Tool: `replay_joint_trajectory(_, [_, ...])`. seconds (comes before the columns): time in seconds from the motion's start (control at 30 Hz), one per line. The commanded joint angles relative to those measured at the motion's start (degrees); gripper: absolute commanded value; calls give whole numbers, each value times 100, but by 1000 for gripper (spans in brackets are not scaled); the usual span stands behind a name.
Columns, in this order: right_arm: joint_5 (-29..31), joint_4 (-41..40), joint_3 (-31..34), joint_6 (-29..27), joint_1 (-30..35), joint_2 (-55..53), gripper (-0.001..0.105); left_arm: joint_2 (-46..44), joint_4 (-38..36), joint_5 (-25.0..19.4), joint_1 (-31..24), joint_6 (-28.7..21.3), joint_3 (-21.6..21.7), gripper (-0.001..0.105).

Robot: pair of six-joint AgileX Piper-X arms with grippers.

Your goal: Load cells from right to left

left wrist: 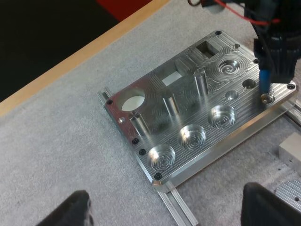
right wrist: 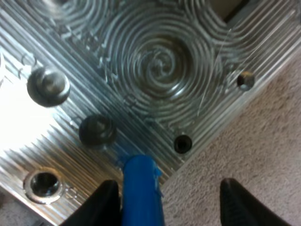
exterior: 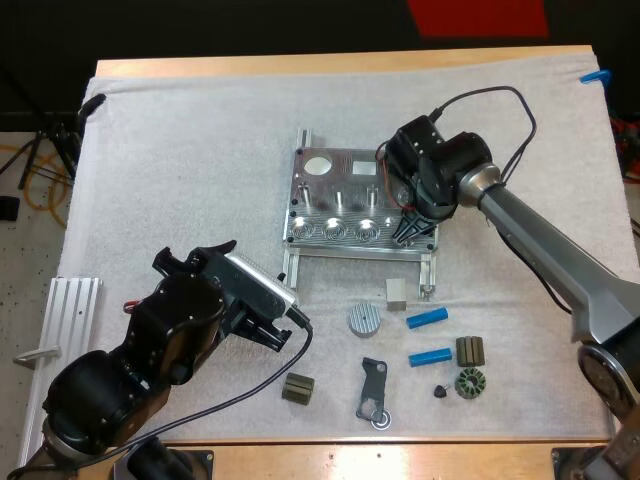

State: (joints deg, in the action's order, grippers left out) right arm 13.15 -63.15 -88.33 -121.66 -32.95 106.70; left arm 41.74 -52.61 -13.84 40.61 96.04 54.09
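The metal fixture lies mid-mat, with round pockets along its front edge. Over its right front corner my right gripper is partly open around a blue cylinder, which points down at the plate beside a small hole. In the left wrist view that cylinder hangs just above a small corner hole. My left gripper hovers over the mat left of and in front of the fixture, open, with nothing between its fingers. Two more blue cylinders lie on the mat.
In front of the fixture lie a ribbed metal disc, a small metal block, a dark bracket and dark ribbed parts. An aluminium rail lies at the left edge.
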Motion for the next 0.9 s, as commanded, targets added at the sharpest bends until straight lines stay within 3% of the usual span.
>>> replay_joint_trajectory(0.0, [-14,39,-39,23,-22,-176,47,-21,41,-93,3,98,37,65])
replay_joint_trajectory(0.53, [48,106,-49,156,-39,-642,47,-21,29,-93,3,98,37,65])
replay_joint_trajectory(0.63, [372,106,-49,190,-39,-754,47,-21,29,-93,3,98,37,65])
replay_joint_trajectory(0.87, [525,-234,-34,218,-39,-813,47,-21,29,-93,3,98,37,65])
